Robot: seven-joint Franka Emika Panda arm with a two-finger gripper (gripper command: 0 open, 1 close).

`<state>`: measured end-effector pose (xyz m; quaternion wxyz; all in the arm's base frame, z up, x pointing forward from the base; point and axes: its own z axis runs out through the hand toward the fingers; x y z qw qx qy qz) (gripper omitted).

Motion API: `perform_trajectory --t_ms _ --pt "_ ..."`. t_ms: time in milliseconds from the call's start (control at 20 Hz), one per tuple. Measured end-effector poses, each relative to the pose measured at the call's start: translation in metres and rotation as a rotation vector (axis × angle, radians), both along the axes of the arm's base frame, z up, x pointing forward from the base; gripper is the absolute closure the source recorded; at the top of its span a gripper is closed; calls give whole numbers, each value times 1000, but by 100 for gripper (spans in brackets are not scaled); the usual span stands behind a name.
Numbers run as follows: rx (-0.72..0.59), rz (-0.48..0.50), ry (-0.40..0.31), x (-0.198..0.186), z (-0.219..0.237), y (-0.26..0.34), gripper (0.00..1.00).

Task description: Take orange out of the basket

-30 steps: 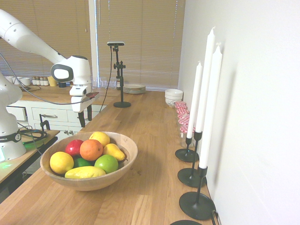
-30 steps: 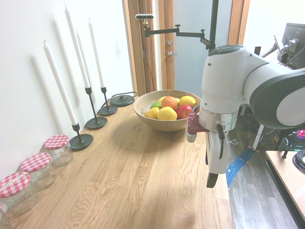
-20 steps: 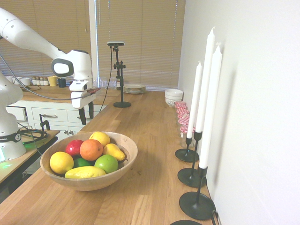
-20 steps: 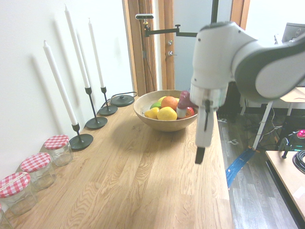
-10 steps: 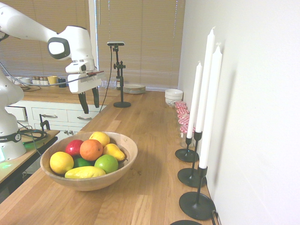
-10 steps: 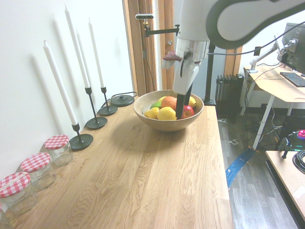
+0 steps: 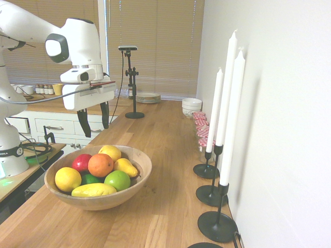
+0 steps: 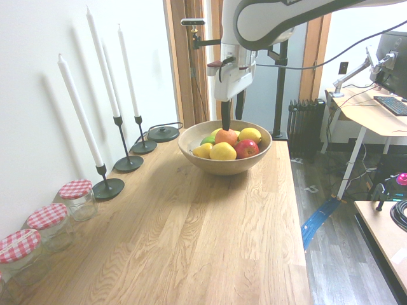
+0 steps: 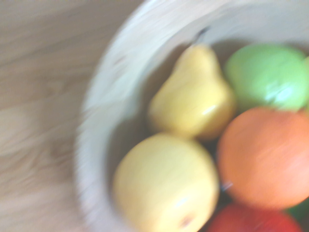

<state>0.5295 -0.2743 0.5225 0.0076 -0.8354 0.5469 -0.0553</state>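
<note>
Orange, the round, smooth, deep-orange fruit [image 7: 100, 165], sits among its neighbours in the wide, round, light-wood bowl [image 7: 144, 175], so the empty hand [image 7: 93, 125], its fingers spread above, could jam a fingertip on the shiny red apple [image 7: 81, 163] or snag the yellow pear [image 7: 125, 167] if it descends off-centre.

Exterior views: brightly lit, sharp; soft shadow cast beside bowl [image 8: 225, 166] on counter [image 8: 191, 241]. Wrist view: fruit blurred, small highlights.

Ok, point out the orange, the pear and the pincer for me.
Orange [image 7: 100, 165]: first exterior view, middle of its front.
Pear [image 9: 193, 99]: wrist view, on its body.
Pincer [image 7: 94, 121]: first exterior view, between its fingertips.
</note>
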Motion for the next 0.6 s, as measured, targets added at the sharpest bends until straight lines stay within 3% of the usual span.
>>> perform_trajectory --t_ms 600 --pt "58 -64 50 12 -51 -84 0"
